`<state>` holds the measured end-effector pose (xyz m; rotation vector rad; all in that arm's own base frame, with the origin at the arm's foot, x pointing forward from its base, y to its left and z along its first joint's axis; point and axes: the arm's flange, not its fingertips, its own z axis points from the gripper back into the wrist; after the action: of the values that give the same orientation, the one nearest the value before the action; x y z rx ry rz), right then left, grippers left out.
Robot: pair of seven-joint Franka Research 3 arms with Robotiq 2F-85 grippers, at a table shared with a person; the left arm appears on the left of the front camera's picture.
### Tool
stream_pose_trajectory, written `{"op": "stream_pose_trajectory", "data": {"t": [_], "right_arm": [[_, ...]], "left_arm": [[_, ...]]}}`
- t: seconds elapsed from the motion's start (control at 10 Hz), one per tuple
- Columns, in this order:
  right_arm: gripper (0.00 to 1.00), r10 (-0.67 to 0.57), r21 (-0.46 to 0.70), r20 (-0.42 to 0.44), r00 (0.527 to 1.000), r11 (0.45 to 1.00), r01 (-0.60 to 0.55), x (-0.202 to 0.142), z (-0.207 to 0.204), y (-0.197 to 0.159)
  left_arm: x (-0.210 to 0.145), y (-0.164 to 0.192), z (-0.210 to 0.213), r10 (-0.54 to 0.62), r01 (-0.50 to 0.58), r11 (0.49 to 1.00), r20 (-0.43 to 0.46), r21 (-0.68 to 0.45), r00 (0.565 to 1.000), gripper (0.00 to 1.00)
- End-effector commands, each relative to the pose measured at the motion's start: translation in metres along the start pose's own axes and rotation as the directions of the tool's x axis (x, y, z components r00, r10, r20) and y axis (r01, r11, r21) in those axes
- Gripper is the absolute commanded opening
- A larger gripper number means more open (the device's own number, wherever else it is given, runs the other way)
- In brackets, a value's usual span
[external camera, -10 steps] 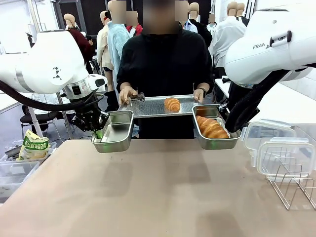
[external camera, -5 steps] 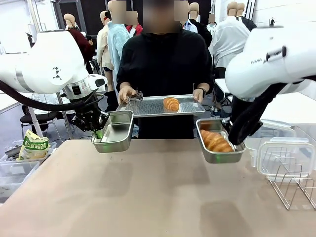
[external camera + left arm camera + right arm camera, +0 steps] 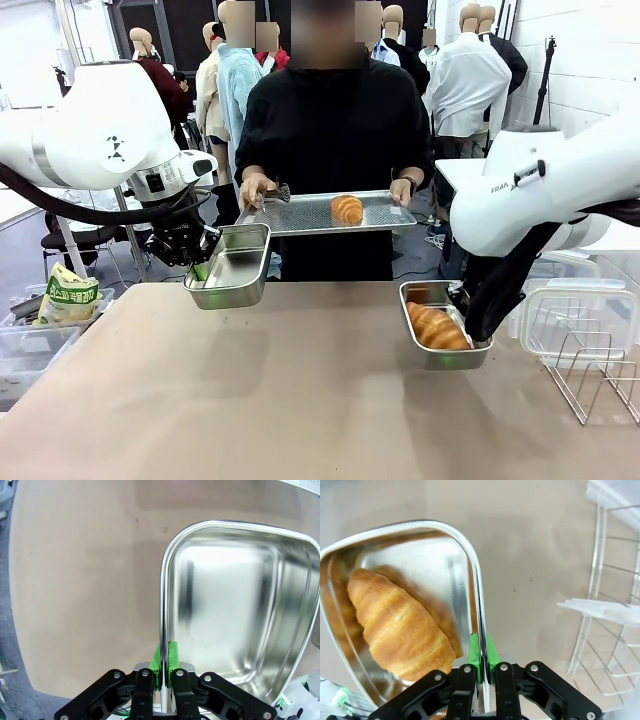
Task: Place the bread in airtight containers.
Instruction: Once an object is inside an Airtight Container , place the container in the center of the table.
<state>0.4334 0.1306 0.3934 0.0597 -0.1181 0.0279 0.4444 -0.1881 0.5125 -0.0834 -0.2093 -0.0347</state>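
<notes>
Left jaws clamp the rim of an empty steel tin [image 3: 235, 605] held above the surface [image 3: 300, 400]. Right jaws clamp a second tin [image 3: 442, 575] holding a croissant. Its right edge is hidden behind the arm, so contact with the surface is unclear. A person's tray [image 3: 300, 213] carries another croissant [image 3: 347, 209].

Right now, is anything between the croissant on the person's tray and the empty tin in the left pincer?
Nothing visible. The croissant lies bare on the tray, and the empty tin, clamped at its rim by the left pincer, hangs lidless in front of the tray's left end.
</notes>
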Motion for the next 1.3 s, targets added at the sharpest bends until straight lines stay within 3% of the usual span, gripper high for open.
{"op": "stream_pose_trajectory", "data": {"t": [0.0,0.5,0.7,1.2], "right_arm": [[0.00,0.000,0.000,0.024,1.000,1.000,0.000,-0.005,-0.012,0.001],[0.00,0.000,-0.003,-0.006,1.000,1.000,0.000,-0.007,-0.020,-0.002],[0.00,-0.006,-0.007,-0.062,0.998,1.000,0.006,-0.002,-0.040,-0.004],[0.00,-0.049,-0.016,-0.034,0.998,0.999,0.049,0.006,-0.060,-0.006]], "left_arm": [[0.001,0.000,0.003,0.001,-0.001,1.000,0.006,-0.002,1.000,0.00],[0.001,0.000,0.003,0.001,-0.001,1.000,0.006,-0.002,1.000,0.00],[0.001,0.000,0.003,0.001,-0.001,1.000,0.006,-0.002,1.000,0.00],[0.001,0.000,0.003,0.001,-0.001,1.000,0.006,-0.002,1.000,0.00]]}}
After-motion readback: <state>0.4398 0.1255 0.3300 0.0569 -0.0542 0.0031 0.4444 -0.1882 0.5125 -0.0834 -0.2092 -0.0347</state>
